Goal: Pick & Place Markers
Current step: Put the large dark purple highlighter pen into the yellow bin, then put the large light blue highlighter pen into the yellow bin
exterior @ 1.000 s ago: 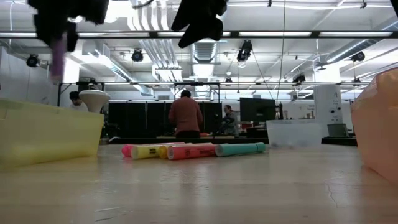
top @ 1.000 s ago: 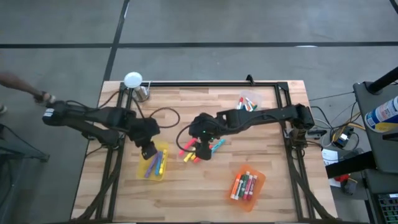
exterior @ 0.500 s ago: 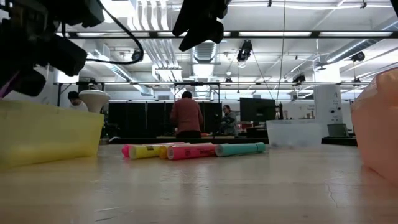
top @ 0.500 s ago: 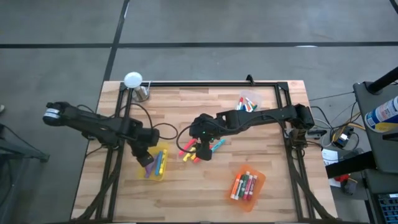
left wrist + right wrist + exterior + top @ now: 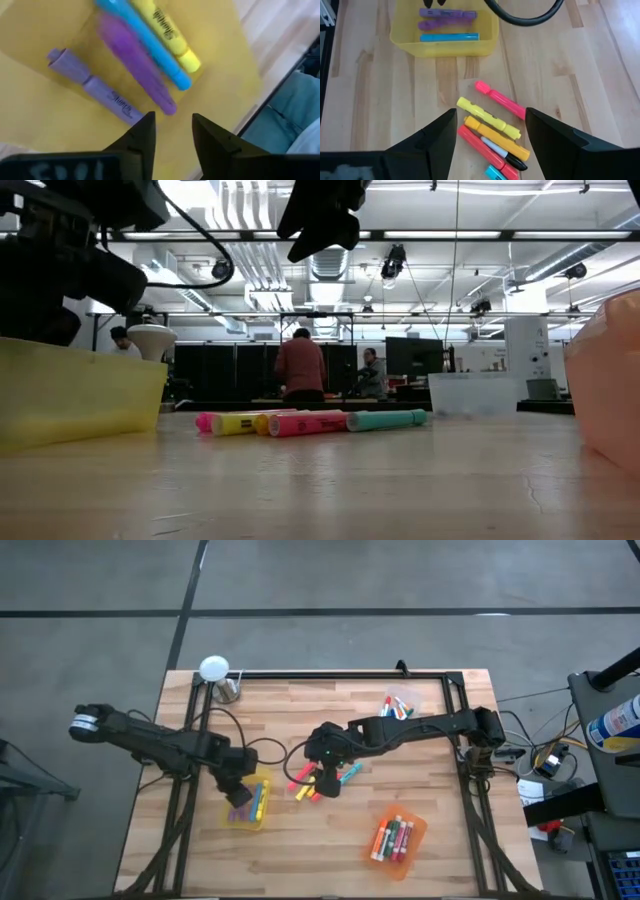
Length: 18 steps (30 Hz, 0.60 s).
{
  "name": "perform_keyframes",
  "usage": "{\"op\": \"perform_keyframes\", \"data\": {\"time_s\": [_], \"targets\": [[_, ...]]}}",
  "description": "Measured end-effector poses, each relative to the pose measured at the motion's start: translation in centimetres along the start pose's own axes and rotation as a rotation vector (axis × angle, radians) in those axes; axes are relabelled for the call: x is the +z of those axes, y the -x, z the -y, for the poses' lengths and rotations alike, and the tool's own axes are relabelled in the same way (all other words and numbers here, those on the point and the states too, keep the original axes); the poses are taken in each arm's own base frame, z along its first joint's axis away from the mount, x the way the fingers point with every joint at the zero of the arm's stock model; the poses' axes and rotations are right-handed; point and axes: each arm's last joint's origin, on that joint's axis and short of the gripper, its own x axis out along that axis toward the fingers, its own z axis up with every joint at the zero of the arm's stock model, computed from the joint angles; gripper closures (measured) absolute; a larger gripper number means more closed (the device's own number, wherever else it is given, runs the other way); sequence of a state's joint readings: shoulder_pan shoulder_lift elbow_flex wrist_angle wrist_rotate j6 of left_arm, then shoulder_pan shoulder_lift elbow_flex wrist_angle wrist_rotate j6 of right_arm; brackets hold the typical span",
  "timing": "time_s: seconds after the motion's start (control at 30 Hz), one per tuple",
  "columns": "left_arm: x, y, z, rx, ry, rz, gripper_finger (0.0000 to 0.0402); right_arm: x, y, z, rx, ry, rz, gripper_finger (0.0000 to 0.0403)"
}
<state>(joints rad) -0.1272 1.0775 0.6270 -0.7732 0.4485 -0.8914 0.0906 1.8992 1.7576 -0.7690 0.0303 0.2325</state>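
We see the left gripper (image 5: 238, 802) poised over the yellow bin (image 5: 262, 818) at the near left of the table (image 5: 440, 850). Its fingers (image 5: 145, 137) stand a little apart with nothing between them. Below them, in the left wrist view, four markers lie on the bin's floor: a lilac marker (image 5: 95, 87) with a stepped cap, a purple marker (image 5: 135, 62), a blue marker (image 5: 147, 50) and a yellow marker (image 5: 167, 32), the last three side by side and touching.

The right gripper (image 5: 325, 778) hangs above the loose cluster of markers (image 5: 318, 783) at the middle of the table. Its fingers (image 5: 437, 135) are partly open and hold nothing. Between them, in the right wrist view, we see a pink marker (image 5: 500, 100), a yellow one (image 5: 487, 117), an orange one (image 5: 497, 139), a red one (image 5: 487, 152) and a thin white pen with a black tip (image 5: 502, 152), lying close together on the wood, some touching.

In the low view, the pink, yellow and teal markers (image 5: 310, 421) rest flat on the tabletop, well to the right of the yellow bin.

An orange bin (image 5: 418, 824) at the near right holds several markers in a row. A clear bin (image 5: 410, 695) at the far right holds a few more. A white knob (image 5: 213, 668) sits at the far left corner.

People stand in the room beyond the table (image 5: 298, 365).
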Motion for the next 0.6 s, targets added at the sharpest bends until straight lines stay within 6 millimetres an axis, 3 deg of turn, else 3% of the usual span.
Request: {"op": "perform_keyframes", "data": {"time_s": [0.3, 0.6], "targets": [[0.4, 0.7, 0.8, -0.015, -0.018, 0.052, 0.0233, -0.4, 0.0, 0.1, -0.008, 0.033, -0.04, 0.0177], [0.9, 2.4, 2.6, -0.056, -0.067, 0.122, 0.0232, -4.6, -2.6, 1.0, -0.024, 0.283, -0.26, 0.0177]]}}
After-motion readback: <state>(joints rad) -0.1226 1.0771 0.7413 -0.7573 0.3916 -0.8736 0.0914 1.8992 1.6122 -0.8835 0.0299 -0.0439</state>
